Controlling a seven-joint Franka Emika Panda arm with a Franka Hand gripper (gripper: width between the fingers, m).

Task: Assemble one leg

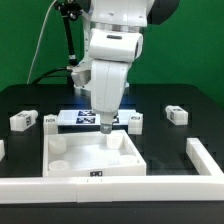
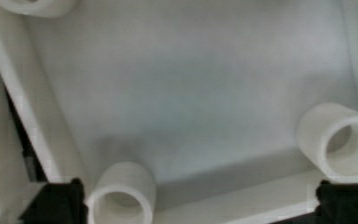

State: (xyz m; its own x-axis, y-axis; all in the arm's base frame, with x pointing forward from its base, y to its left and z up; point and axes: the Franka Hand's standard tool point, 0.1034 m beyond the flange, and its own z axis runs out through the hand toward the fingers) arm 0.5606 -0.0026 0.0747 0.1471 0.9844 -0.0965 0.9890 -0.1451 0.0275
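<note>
The robot's hand (image 1: pixel 104 128), fingers spread apart and empty, is low over a large white square plastic tray (image 1: pixel 85 158) on the black table (image 1: pixel 25 150). A small white tagged rectangular leg (image 1: pixel 24 120) lies at the left.

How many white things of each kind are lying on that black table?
Small tagged legs: 4
Large tray: 1
Flat marker board: 1
Long border rail: 1
Unclear cut-off piece: 1
Total: 8

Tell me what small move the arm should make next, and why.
Probably move down and forward, slightly left, over the large white tray: the gripper looks open and empty over the large white square tray, whose visible sockets hold no leg.
</note>
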